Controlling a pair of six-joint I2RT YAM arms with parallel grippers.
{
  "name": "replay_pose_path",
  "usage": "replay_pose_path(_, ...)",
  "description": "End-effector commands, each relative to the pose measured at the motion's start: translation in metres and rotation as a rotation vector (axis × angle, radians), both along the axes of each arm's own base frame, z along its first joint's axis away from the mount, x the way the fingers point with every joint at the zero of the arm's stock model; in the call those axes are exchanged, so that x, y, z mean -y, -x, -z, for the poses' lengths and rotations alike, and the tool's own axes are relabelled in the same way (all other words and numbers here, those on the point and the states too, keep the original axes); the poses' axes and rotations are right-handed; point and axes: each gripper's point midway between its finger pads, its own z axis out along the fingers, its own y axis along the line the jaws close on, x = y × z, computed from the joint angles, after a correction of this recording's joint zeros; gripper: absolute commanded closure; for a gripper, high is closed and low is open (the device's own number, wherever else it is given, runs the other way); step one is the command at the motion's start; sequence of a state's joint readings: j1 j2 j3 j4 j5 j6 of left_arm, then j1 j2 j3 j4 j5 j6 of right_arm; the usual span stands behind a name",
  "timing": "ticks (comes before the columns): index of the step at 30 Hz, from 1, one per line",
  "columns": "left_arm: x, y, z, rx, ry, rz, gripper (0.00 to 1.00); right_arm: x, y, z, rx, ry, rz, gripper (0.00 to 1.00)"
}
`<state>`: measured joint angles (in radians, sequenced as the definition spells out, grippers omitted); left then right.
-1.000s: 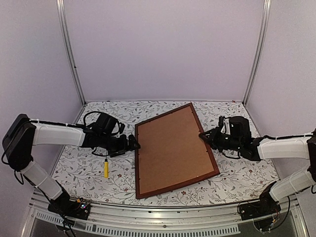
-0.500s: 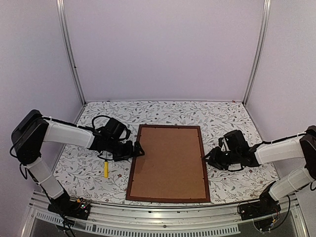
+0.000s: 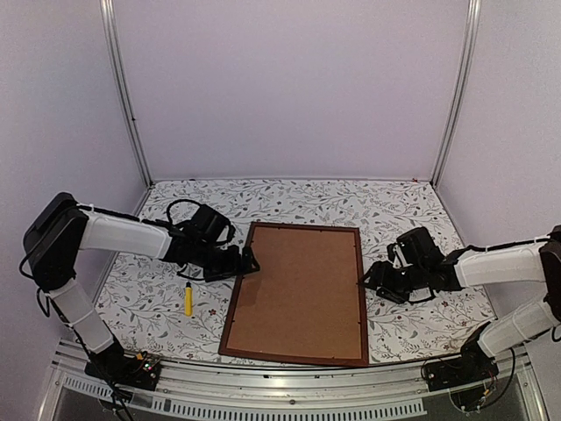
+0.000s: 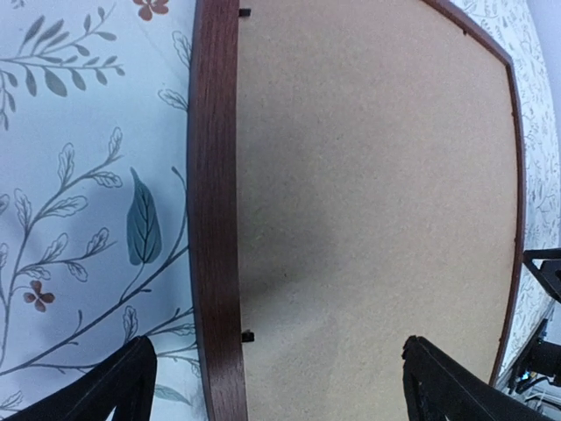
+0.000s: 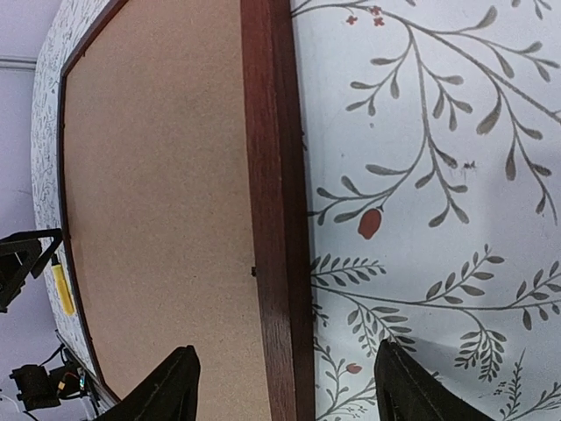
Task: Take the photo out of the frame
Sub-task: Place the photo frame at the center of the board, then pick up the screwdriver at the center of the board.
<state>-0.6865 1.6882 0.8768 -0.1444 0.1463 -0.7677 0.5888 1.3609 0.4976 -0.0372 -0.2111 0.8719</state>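
Lying face down, the frame (image 3: 235, 289) offers its backing board (image 3: 298, 289) for removal; left claw (image 3: 250, 261) and right claw (image 3: 364, 279) flank it, open, empty.

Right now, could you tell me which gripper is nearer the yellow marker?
The left gripper: the yellow marker lies on its side of the frame; the right gripper is opposite.

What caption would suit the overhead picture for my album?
Left gripper and right gripper, both open, flank the frame lying back-up on a floral table.
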Motion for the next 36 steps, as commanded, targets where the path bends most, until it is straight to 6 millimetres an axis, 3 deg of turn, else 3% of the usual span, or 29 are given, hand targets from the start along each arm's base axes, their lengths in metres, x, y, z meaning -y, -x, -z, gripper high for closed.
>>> replay_pose_path(1,0.002,-0.012,-0.028,0.076,-0.023,0.002,0.01,-0.002,-0.007,-0.019,0.044,0.040,-0.040,0.28)
replay_pose_path(8,-0.019,-0.013,-0.056,0.137,-0.070,-0.046,0.01,-0.019,-0.013,-0.054,0.128,0.045,-0.096,0.22)
replay_pose_path(15,-0.066,-0.003,-0.071,0.188,-0.164,-0.181,0.01,-0.031,-0.020,-0.093,0.230,0.021,-0.113,0.21)
replay_pose_path(21,-0.112,0.019,-0.061,0.153,-0.232,-0.319,0.01,-0.035,-0.027,-0.123,0.316,-0.017,-0.119,0.20)
replay_pose_path(26,-0.146,0.039,-0.042,0.086,-0.302,-0.425,0.01,-0.029,-0.034,-0.150,0.392,-0.032,-0.072,0.11)
replay_pose_path(30,-0.157,0.047,-0.027,0.047,-0.344,-0.445,0.01,-0.030,-0.033,-0.165,0.435,-0.037,-0.096,0.05)
replay_pose_path(36,-0.162,0.046,-0.014,0.028,-0.390,-0.444,0.04,-0.026,-0.030,-0.160,0.434,0.008,-0.119,0.02)
